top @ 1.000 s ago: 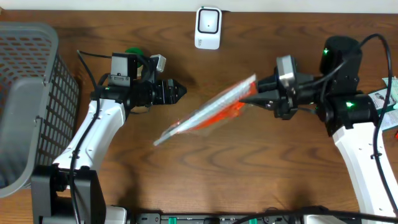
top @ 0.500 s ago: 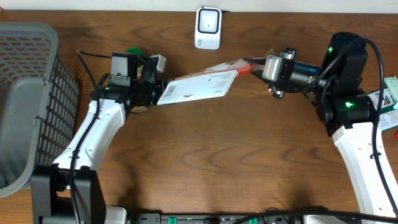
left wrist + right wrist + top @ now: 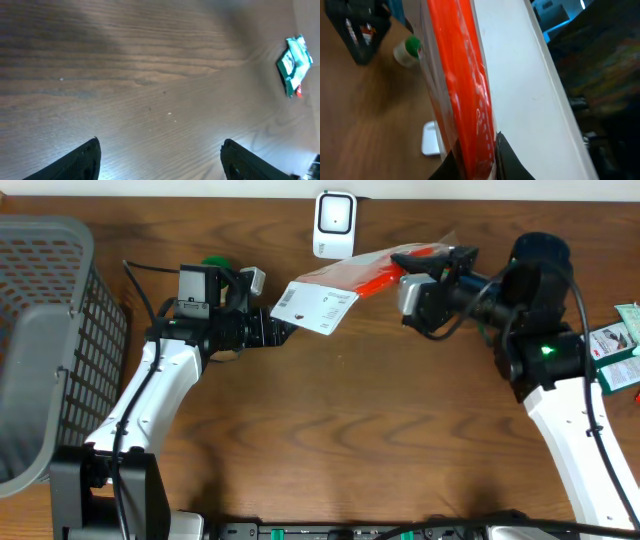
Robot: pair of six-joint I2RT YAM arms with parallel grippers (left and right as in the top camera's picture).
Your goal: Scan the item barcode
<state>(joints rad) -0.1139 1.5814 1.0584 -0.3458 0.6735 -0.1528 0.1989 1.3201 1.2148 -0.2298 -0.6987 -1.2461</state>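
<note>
Your right pincer [image 3: 405, 260] gripped the packet [image 3: 322, 302] above the tabletop [image 3: 350, 450], near the scanner [image 3: 335, 224] at the far edge. Your left pincer [image 3: 284, 328] stood open, empty.

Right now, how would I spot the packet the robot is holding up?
Look at the far edge of the wooden table, where a small white scanner stands. Just in front of it, the right gripper holds up a flat clear packet. It is the only thing with bright orange inside and a white printed label.
</note>
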